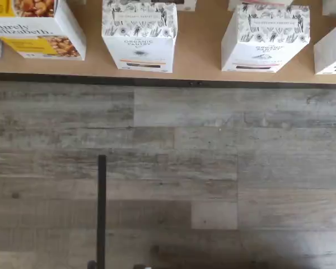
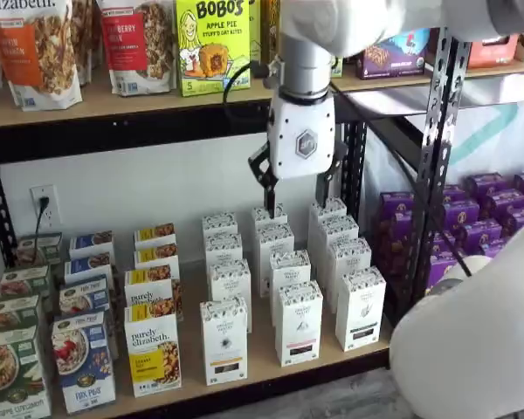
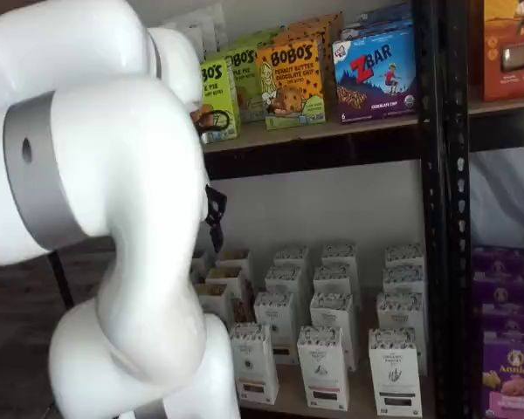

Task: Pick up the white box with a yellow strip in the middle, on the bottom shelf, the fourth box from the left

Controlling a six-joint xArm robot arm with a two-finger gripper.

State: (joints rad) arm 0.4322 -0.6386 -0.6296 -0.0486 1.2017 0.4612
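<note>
The white box [image 2: 223, 340] stands at the front of the bottom shelf [image 2: 260, 371], just right of a "purely elizabeth" box [image 2: 153, 353]. It is tall and narrow, with a speckled top and a dark label low down. The wrist view shows it from above [image 1: 139, 36] on the tan board [image 1: 201, 61], and it also shows in a shelf view [image 3: 253, 362]. My gripper [image 2: 297, 196] hangs with its tips about level with the tops of the rear white boxes, with a gap between its black fingers and nothing in them. In a shelf view only a black finger [image 3: 214, 214] peeks from behind the arm.
Several identical white boxes [image 2: 299, 321] fill rows right of and behind the target. Cereal boxes [image 2: 83, 360] stand to the left and purple boxes [image 2: 485, 223] on the neighbouring rack. A black upright [image 2: 432, 157] stands at the right. A dark bar [image 1: 101, 213] lies over the wood-look floor.
</note>
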